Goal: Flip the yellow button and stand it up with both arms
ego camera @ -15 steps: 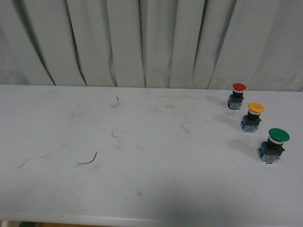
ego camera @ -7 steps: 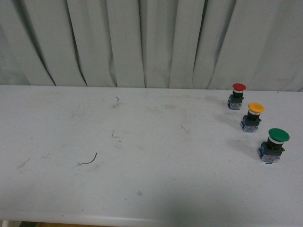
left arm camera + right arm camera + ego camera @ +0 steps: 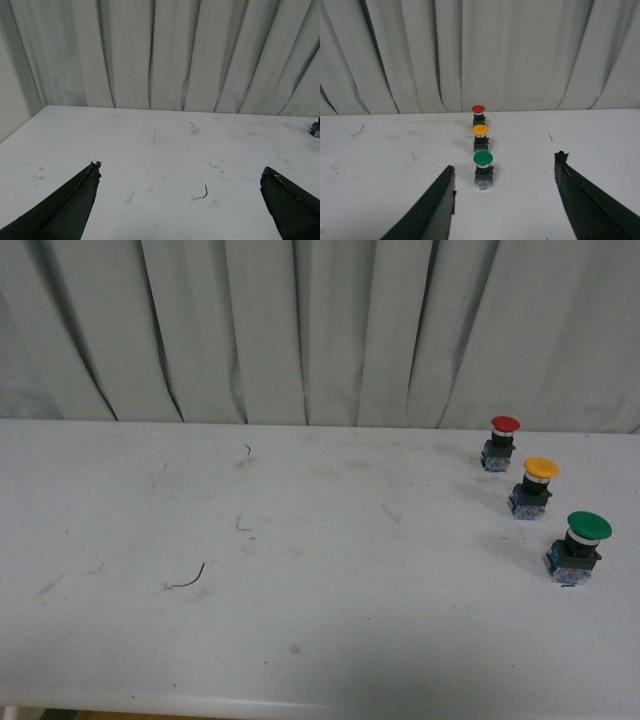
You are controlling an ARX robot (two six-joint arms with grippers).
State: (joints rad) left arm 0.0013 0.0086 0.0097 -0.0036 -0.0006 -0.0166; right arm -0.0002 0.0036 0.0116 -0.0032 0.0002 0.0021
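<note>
The yellow button [image 3: 533,487] stands upright, cap up, on the white table at the right, the middle one of a row of three. From the right wrist it shows as the yellow button [image 3: 480,137] beyond the green one. My right gripper [image 3: 506,161] is open, well short of the row, its fingertips level with the green-capped button. My left gripper [image 3: 180,168] is open over bare table far to the left, with nothing between its fingers. Neither arm shows in the front view.
A red-capped button [image 3: 500,443] stands behind the yellow one and a larger green-capped button [image 3: 578,546] in front of it. A small bent wire [image 3: 188,578] lies on the scuffed table [image 3: 300,570]. Grey curtain [image 3: 300,330] hangs behind the table's far edge.
</note>
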